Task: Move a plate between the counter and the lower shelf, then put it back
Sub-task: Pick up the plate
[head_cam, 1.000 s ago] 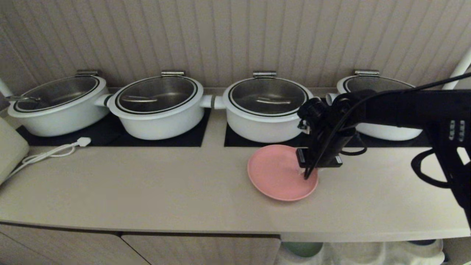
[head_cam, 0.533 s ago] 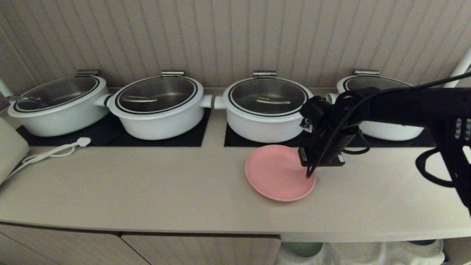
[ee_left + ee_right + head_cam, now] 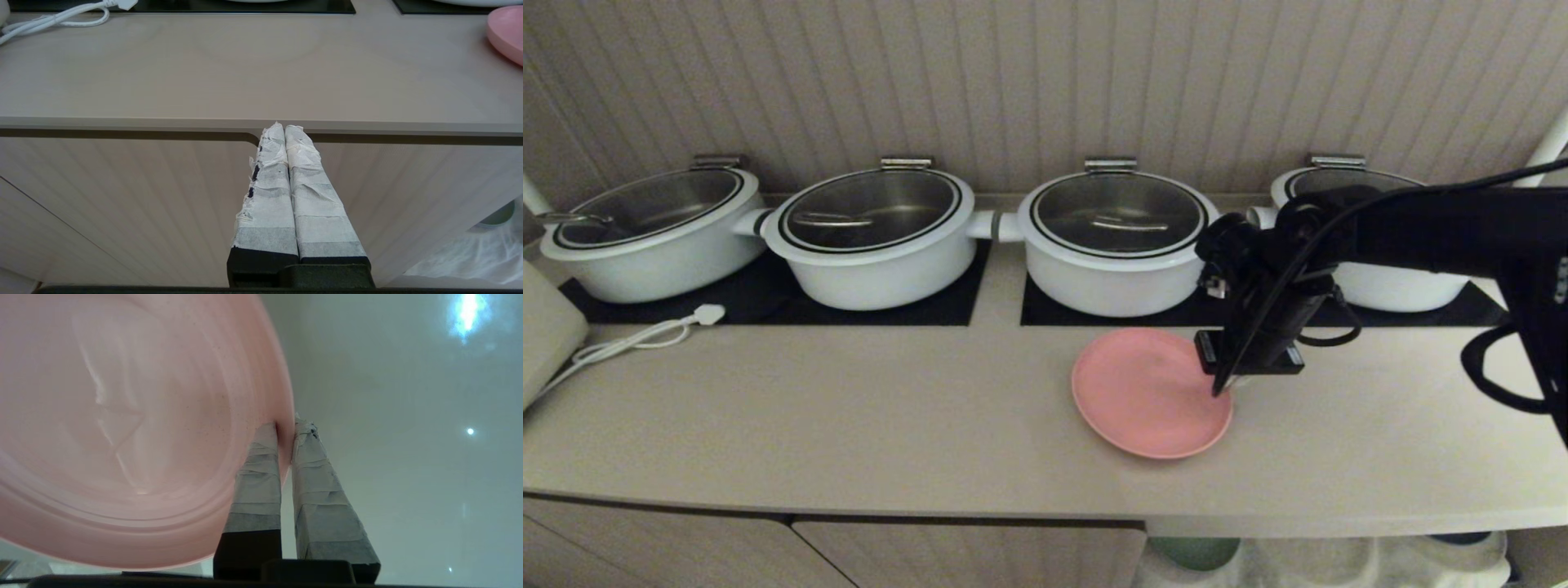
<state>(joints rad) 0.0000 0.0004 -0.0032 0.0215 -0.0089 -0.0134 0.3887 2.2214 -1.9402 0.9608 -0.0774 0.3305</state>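
Presently the round salmon-pink plate (image 3: 1150, 392) is held just above the beige counter (image 3: 849, 408), before the white pots (image 3: 1115, 245). Right gripper (image 3: 286, 430) is clamped on its right-hand rim, one finger inside, one outside. Left gripper (image 3: 284, 132), closed and empty, hangs below the counter edge, well apart.
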